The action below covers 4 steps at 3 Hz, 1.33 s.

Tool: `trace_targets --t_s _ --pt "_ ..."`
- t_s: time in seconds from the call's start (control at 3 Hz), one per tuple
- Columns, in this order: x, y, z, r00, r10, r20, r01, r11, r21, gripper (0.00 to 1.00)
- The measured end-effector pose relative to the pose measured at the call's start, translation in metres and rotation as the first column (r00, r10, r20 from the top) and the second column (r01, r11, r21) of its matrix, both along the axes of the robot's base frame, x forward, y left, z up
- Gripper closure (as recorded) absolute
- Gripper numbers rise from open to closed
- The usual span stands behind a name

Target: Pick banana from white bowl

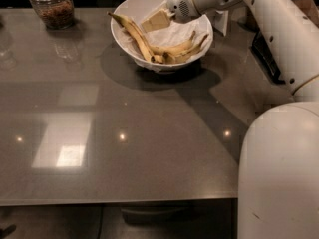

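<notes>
- The tabletop [124,133] is smooth, glossy grey-brown, and mirrors the ceiling lights as bright spots and pale patches.
- The white bowl [169,66] has a shiny, glazed look, and crinkled matt white paper [174,34] lines it.
- The banana [134,34] has dull yellow skin, mottled with brown bruises.
- The tool [157,20], above the far side of the bowl's inside, looks like matt cream plastic.
- The arm [279,29] has a smooth white plastic-looking shell with a soft sheen.
- The jar [51,4] is clear, shiny glass.
</notes>
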<state>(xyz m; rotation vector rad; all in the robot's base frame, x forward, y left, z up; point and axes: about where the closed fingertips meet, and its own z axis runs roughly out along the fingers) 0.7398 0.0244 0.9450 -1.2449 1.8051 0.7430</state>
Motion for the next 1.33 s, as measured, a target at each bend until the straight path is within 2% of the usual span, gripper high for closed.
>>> trace_targets --t_s 0.33,1.0,1.33 --pt "0.008 0.003 -0.022 0.9978 -0.013 -0.065 0.011 1.0 -0.023 0.54" --pt "0.02 0.002 -0.056 0.986 -0.048 -0.16 0.037 0.997 -0.069 0.43" --pt "0.029 0.022 -0.065 0.9812 -0.029 -0.191 0.014 0.997 -0.08 0.43"
